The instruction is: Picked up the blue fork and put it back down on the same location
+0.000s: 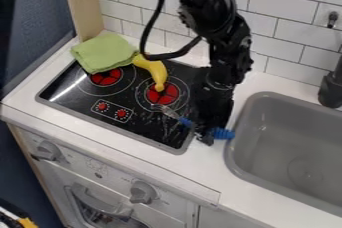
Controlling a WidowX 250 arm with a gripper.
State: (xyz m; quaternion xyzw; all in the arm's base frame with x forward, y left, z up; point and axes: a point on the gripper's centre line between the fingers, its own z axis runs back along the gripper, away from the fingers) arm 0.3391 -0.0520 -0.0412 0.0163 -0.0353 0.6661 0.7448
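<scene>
Claw: we see the claw (204, 138) right of centre, hanging down over the lower right corner of the stove (137, 131); we cannot tell whether it grips the fork or is released.
Blue fork: it runs slantwise behind the claw, with its metal tines (160, 108) at the left over the stove, and the ribbed end of its handle (223, 133) at the right, past the stove's edge and near the sink.
Banana: we find the yellow banana (157, 71) left of the claw, its lower tip over the right red burner (162, 94) and its upper end beside the cloth.
Cloth: the green cloth (103, 52) lies folded in the upper left, over the stove's far corner, near the left red burner (107, 77).
Sink: we see the grey sink (294, 137) at the right, set into the white surface (200, 169), with a black tap (330, 89) at the right edge.
Front: two grey knobs (142, 192) sit at the lower left, above the oven door (100, 207).
Wall: white tiles (294, 7) line the top right.
</scene>
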